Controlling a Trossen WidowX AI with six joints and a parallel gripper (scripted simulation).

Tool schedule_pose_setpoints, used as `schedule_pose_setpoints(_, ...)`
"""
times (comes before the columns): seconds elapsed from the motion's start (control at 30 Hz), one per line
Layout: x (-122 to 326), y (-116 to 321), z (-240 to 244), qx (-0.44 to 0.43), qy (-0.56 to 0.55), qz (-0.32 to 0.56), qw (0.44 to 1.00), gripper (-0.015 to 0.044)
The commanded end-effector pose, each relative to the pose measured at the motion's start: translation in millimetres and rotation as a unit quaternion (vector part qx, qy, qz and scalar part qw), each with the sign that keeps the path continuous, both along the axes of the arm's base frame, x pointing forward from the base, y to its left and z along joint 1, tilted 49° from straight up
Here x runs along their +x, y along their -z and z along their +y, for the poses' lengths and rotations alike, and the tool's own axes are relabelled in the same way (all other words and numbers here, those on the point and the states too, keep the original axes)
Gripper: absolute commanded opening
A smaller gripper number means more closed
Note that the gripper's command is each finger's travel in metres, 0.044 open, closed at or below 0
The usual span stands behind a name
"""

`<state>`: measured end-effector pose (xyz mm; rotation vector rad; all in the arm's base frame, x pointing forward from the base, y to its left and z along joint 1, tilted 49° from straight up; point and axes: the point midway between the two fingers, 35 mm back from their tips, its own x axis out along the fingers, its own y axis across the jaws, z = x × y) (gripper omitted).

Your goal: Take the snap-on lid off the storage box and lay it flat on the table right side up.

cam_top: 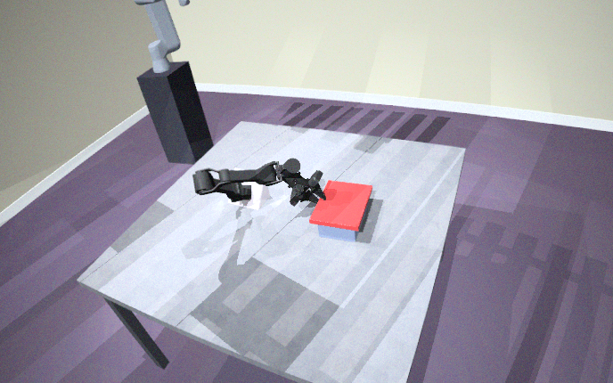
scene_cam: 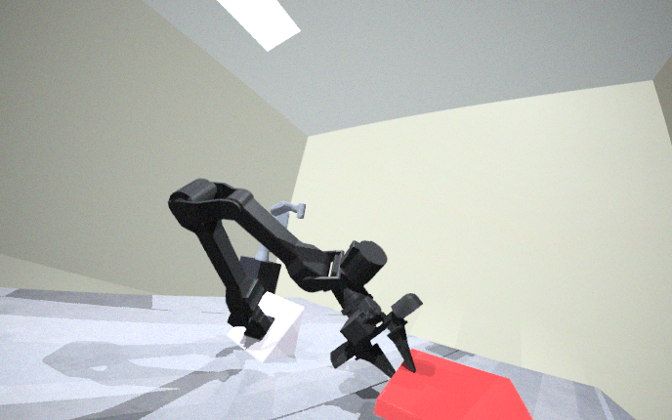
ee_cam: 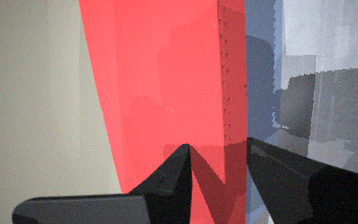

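Note:
The red lid (cam_top: 345, 204) (scene_cam: 458, 388) (ee_cam: 145, 65) sits on top of the blue storage box (cam_top: 338, 232) (ee_cam: 261, 75), which shows below the lid's front edge in the top view and beside its rim in the wrist view. The lid looks level and right side up; whether it is still snapped on cannot be told. My gripper (cam_top: 321, 197) (scene_cam: 403, 372) (ee_cam: 216, 148) is shut on the lid's edge nearest the arm. One finger is over the top face, the other outside the rim and partly hidden. The box's interior is hidden.
The table (cam_top: 395, 285) carries the box and the arm. A white block (cam_top: 262, 196) (scene_cam: 281, 328) stands by the arm's base. A dark pedestal (cam_top: 175, 114) with a light grey arm (cam_top: 162, 28) stands on the floor beyond the table's far left edge.

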<state>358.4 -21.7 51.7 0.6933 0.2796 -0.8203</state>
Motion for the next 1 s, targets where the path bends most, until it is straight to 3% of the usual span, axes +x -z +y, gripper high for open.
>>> schedule_pose_setpoints(0.0,0.3,-2.9,4.5,-0.001,-0.004,-0.003,1.0,0.0)
schedule_pose_setpoints(0.97,0.3,-6.8,8.9,-0.001,-0.004,-0.003,1.0,0.0)
